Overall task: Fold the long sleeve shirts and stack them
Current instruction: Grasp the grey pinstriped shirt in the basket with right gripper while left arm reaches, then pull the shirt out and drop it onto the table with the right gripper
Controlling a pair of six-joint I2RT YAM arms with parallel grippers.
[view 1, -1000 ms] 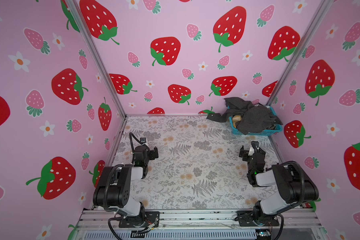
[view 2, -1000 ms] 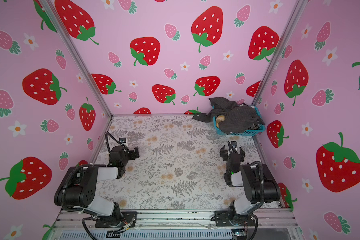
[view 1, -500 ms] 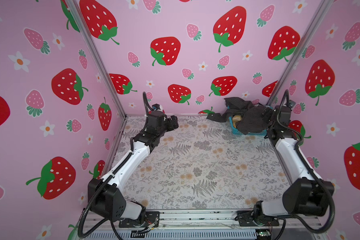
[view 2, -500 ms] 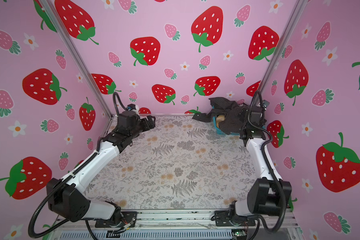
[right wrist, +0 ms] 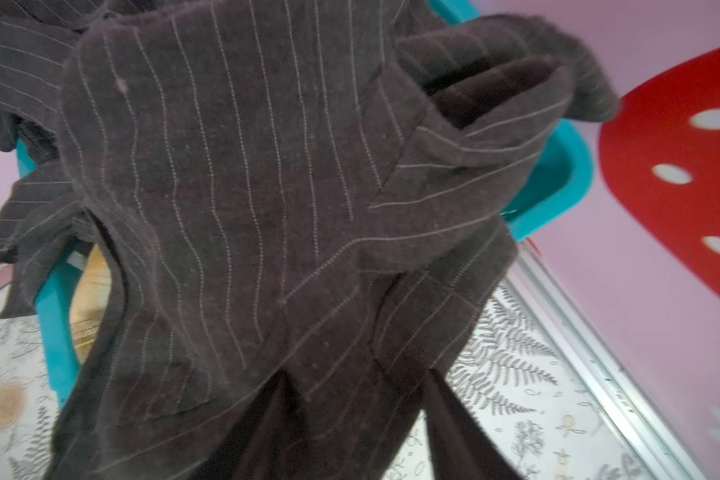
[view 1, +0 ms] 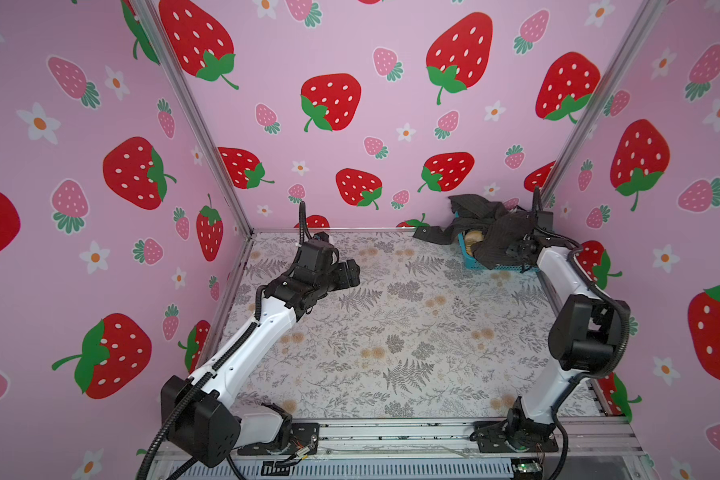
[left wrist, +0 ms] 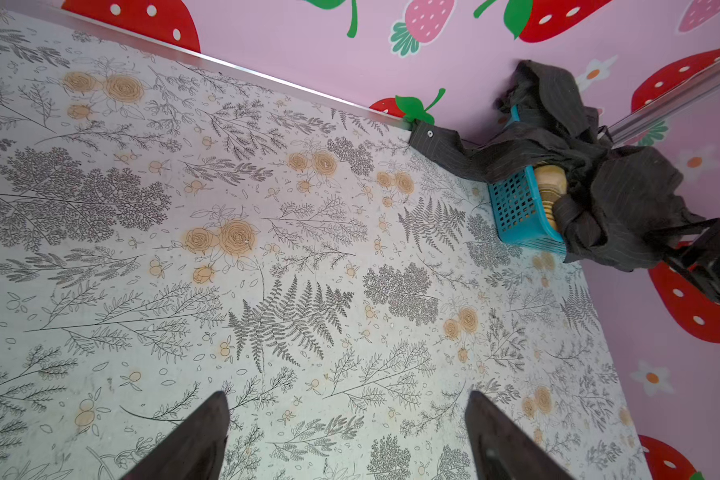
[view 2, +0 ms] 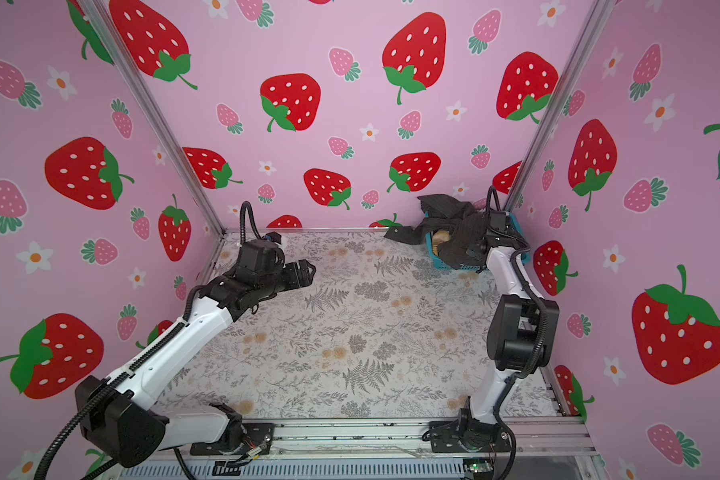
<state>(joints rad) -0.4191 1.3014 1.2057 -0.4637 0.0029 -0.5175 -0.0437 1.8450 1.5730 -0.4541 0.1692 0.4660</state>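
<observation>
The charcoal pinstriped cloth shirt (view 1: pixel 497 235), heaped over the teal plastic mesh basket (left wrist: pixel 516 208) at the far right corner of the floral counter (view 1: pixel 391 340), is being clamped by the right hand (right wrist: pixel 356 382), likely for lifting out. The left hand (left wrist: pixel 346 397) is being held apart near the far left corner, seemingly awaiting it.

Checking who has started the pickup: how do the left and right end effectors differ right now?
The left end effector stands wide open; the right end effector is half open, closing on a fold of the charcoal shirt. The left hangs above the table, holding nothing; the right is at the basket in the far corner. Both have dark fingers.
</observation>
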